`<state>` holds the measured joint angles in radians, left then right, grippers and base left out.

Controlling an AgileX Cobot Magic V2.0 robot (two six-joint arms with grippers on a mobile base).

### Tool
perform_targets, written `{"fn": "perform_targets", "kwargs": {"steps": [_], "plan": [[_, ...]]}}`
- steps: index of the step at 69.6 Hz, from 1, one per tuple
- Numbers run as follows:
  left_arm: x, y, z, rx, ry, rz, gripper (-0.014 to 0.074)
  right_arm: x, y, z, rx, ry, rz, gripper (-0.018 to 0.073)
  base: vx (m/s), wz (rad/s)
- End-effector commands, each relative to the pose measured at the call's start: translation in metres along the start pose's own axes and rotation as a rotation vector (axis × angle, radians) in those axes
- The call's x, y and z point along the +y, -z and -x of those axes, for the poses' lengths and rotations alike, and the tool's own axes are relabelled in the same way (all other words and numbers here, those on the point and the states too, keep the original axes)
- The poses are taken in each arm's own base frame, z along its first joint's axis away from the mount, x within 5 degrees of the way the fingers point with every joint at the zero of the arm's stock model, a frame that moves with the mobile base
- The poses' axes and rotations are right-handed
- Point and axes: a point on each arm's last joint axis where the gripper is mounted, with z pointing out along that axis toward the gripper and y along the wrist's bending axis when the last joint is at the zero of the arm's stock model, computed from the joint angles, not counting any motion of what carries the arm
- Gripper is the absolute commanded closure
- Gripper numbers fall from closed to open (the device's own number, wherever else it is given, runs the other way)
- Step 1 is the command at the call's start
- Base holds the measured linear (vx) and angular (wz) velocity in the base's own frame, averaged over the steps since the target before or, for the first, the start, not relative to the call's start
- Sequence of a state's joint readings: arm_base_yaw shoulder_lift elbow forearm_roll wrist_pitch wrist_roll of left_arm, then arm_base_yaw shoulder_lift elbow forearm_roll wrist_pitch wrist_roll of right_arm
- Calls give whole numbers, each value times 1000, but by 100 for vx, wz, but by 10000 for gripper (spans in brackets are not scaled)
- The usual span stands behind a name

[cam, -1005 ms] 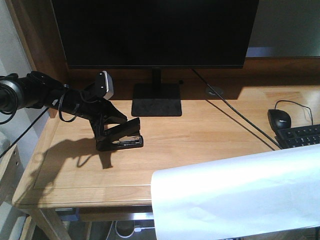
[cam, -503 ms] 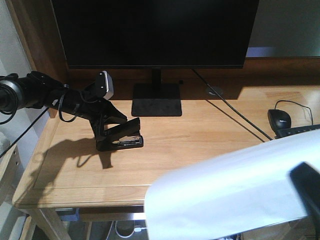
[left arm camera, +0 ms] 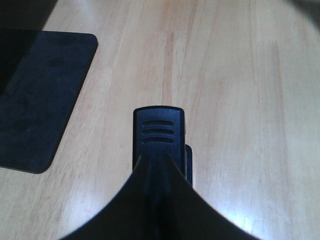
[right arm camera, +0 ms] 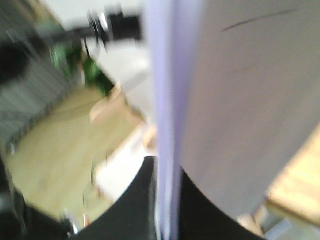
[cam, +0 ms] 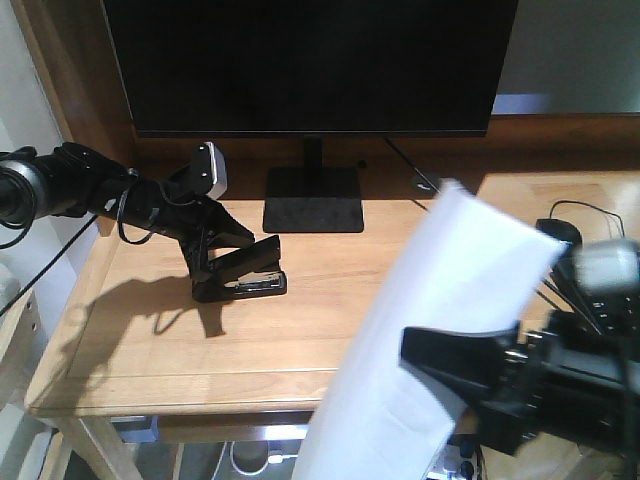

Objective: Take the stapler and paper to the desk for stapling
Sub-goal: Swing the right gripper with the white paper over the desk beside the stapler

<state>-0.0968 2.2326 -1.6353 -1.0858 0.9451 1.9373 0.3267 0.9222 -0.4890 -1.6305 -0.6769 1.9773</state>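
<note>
One stapler; one paper

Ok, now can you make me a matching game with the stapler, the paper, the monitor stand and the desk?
Things:
1. stapler
2. paper
3. monitor stand
4. desk

Descriptions:
a. white, held up off the desk by the right gripper
b. black, sitting on the desk in the left gripper
c. light wood with grain
d. flat and black, under the screen at the back

Pairs: 1-b, 2-a, 3-d, 4-c
</note>
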Motion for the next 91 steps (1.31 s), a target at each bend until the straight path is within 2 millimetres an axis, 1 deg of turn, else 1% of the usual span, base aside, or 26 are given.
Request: {"fn": "perform_targets", "kwargs": {"steps": [1,8,16,21,26,30,36,42,48,54,57,80,91], "plan": [[5,21,33,-78,-26,53,603,0,-15,17,79,23,47,565,0,0],[5,21,33,-78,-26,53,603,-9,-32,26,142,22,66,565,0,0],[5,21,33,-78,-26,53,603,-19,-49,39,198,73,65,565,0,0],[5,21,33,-78,-26,53,603,-29,-62,44,209,70,49,565,0,0],[5,21,33,-78,-26,53,603,-42,-74,48,210,61,-2,565,0,0],[5,21,33,-78,-26,53,603,-56,-83,48,210,53,-65,565,0,0],[5,21,33,-78,-26,53,603,-79,-95,42,216,29,-183,565,0,0],[5,21,33,-78,-26,53,603,-104,-106,31,239,2,-295,565,0,0],[5,21,33,-78,-26,53,603,-121,-115,21,273,-4,-356,565,0,0],[5,21,33,-78,-26,53,603,-132,-120,13,302,8,-393,565,0,0],[5,21,33,-78,-26,53,603,-135,-121,12,304,10,-408,565,0,0],[5,21,33,-78,-26,53,603,-143,-118,16,282,82,-499,565,0,0],[5,21,33,-78,-26,53,603,-149,-115,19,259,103,-570,565,0,0]]}}
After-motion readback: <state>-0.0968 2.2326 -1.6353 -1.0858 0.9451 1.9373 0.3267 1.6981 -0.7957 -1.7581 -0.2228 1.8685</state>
